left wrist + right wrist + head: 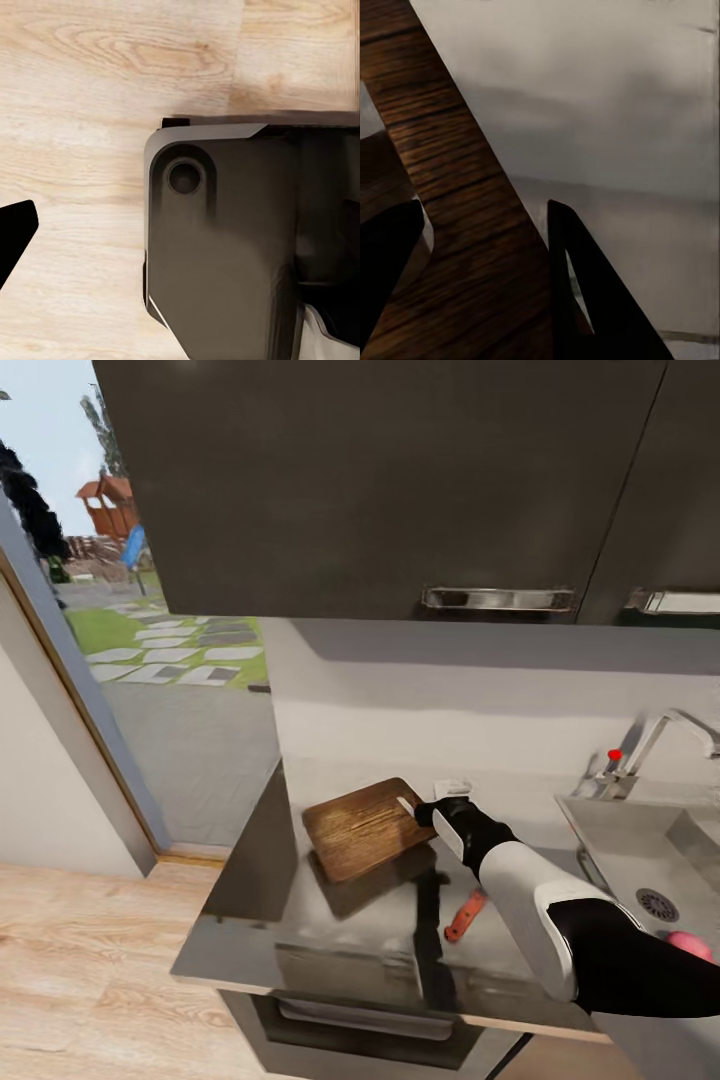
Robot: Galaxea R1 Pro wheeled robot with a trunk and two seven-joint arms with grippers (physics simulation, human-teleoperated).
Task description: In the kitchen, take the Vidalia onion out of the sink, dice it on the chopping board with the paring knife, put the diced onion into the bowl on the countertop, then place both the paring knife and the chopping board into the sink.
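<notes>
Pinching the board (365, 828) by its right edge, the right claw (432, 812) holds it tilted above the table (250, 880). Gripped so near the rim, it could pivot and slip onto the knife (464, 916). The onion (690, 945) sits in the sink (620, 850); whether the left claw is spread I cannot tell.

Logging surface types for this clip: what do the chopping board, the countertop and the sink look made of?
The chopping board looks like brown wood, with dark grain lines. The countertop looks like glossy grey steel or a steel-look surface, since it mirrors the board. The sink looks like brushed stainless steel, pale grey with a round drain.
</notes>
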